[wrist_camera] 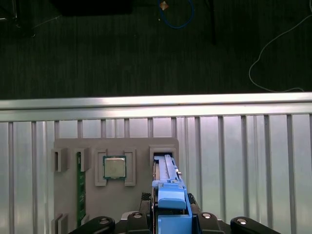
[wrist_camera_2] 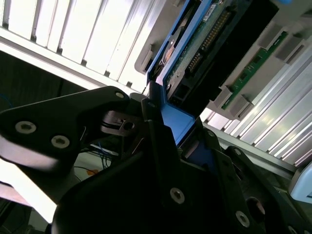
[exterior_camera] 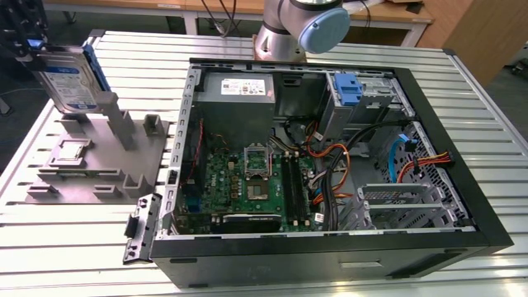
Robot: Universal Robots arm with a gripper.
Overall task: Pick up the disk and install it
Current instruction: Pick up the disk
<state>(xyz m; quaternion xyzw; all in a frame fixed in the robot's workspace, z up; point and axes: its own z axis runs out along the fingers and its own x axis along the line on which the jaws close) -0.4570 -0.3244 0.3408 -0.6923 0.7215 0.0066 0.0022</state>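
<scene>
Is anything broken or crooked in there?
Nothing looks broken or spilled. The disk stands on its edge by the grey holder, with the gripper closed on its blue frame. The computer case lies open on its side with cables loose inside, which looks deliberate.

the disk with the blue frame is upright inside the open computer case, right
No. The exterior view shows the disk with the blue frame upright outside the open computer case, at the grey fixture on that view's left.
</scene>
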